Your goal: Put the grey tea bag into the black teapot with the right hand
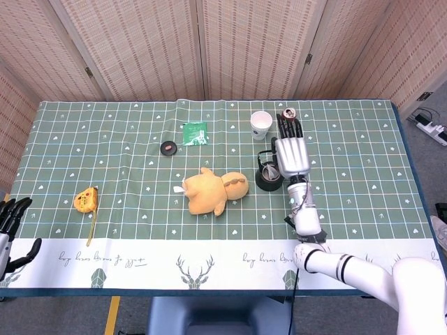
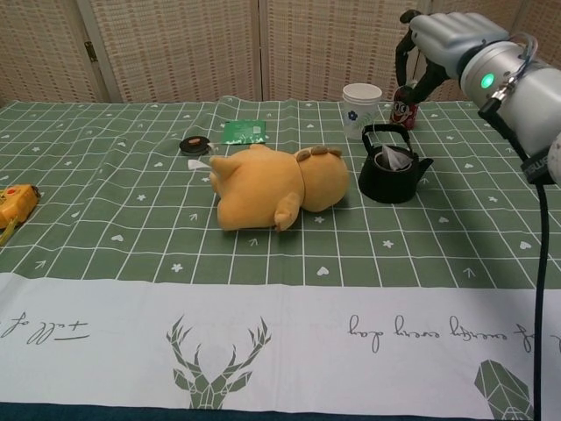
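Observation:
The black teapot (image 2: 391,181) stands right of centre on the green cloth. The grey tea bag (image 2: 394,159) lies in its mouth, under the handle. My right hand (image 2: 443,37) hovers above and behind the pot holding the tea bag's string. In the head view that right hand (image 1: 290,149), fingers straight and apart, covers the right side of the teapot (image 1: 265,179) and leaves the tea bag in view. My left hand (image 1: 10,227) is at the near left table edge, fingers apart and holding nothing.
A yellow plush toy (image 2: 272,184) lies just left of the teapot. Behind the pot stand a white cup (image 2: 362,110) and a red can (image 2: 403,110). A green packet (image 2: 244,132), a small black disc (image 2: 194,145) and a yellow tape measure (image 1: 85,200) lie further left.

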